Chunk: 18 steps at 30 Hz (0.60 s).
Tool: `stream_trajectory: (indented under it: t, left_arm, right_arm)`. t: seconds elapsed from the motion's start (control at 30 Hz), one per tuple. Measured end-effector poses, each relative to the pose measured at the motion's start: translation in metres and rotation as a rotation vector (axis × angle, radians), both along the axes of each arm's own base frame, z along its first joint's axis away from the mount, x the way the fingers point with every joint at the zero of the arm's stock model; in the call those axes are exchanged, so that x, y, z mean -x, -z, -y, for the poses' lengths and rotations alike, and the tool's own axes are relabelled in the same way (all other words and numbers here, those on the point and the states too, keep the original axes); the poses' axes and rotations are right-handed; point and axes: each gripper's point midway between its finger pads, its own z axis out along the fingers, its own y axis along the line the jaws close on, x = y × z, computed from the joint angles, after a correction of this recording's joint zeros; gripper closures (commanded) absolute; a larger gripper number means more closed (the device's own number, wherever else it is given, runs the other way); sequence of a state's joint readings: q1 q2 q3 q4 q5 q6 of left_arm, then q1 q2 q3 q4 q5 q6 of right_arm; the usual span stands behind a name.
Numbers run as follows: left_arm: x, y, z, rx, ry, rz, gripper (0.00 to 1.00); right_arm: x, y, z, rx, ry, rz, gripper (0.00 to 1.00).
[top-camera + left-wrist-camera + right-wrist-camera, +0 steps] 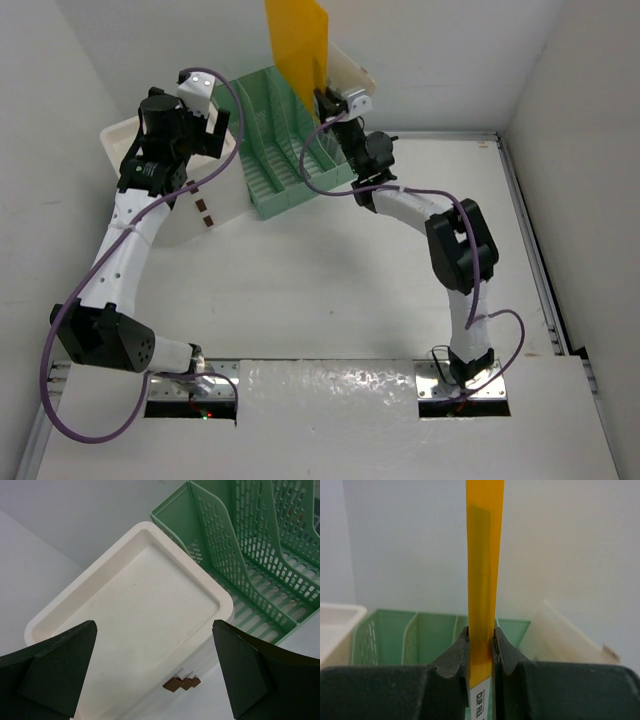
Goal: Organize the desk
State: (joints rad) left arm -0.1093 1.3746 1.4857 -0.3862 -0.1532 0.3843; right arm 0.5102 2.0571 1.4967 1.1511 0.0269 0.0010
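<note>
A: Ok, table (330,290), where is it?
B: White and flat. It fills the top view from the arm bases to the back wall, with a silver rail down its right side.
A: What's on it?
B: At the far left there's a white drawer box (135,610) with a recessed top and a brown handle (181,683) on the front. A green file rack (280,150) stands just beside it on the right; touching or not, can't tell. A cream plastic piece (350,70) leans at the rack's far right end.
A: Arms?
B: 2 in view. The left gripper (154,630) is spread wide with nothing between its 2 fingers, and hangs over the drawer box top. The right gripper (325,105) is clamped on a yellow folder (298,45), held upright on edge above the rack's right slots, printed label end down at the fingers. Can't tell whether the folder's bottom touches the rack.
</note>
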Motion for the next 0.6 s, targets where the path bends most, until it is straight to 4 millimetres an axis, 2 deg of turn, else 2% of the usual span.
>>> stream_trajectory:
  t: [0.13,0.37,0.6]
  left_arm:
    - [0.000,-0.002,0.000,0.000,0.000,0.003,0.00]
    - [0.000,-0.004,0.000,0.001,0.001,0.008,0.00]
    - [0.000,-0.006,0.000,0.002,0.000,0.013,0.00]
  right_arm:
    - [-0.015,0.039,-0.003,0.045,0.022,-0.074,1.00]
    - [-0.028,0.076,-0.005,0.069,0.039,-0.123,1.00]
    - [-0.050,0.142,-0.006,0.061,0.038,-0.216,1.00]
